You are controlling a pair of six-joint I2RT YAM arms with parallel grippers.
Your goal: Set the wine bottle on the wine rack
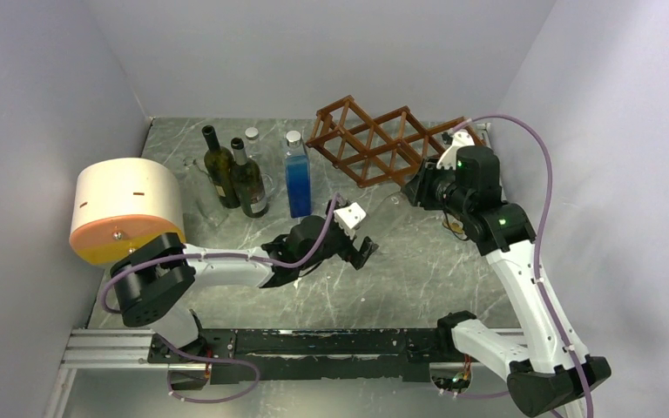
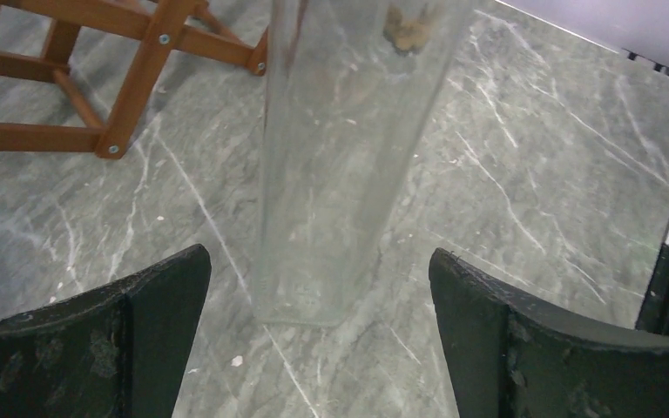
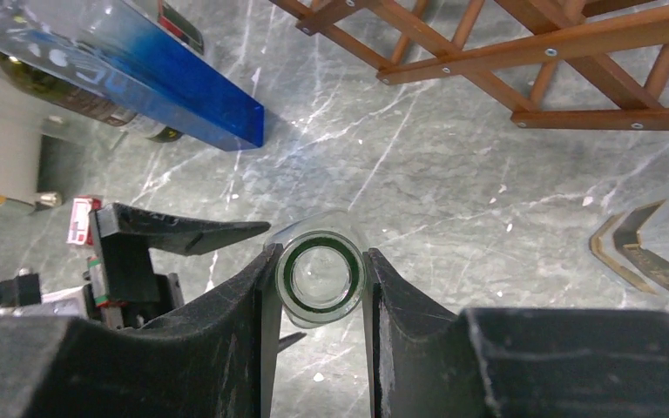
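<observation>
right hand (image 3: 320,261): clamped on clear bottle (image 3: 317,280) neck | left hand (image 2: 320,270): spread wide

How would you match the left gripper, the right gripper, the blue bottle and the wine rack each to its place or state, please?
Things:
1. left gripper
2. right gripper
3. blue bottle
4. wine rack

Places or states:
A. standing next to the dark bottles
B. shut on the neck of the clear bottle
C. at the back, right of the blue bottle
D. open, fingers either side of the clear bottle's base

Pairs: 1-D, 2-B, 3-A, 4-C
</observation>
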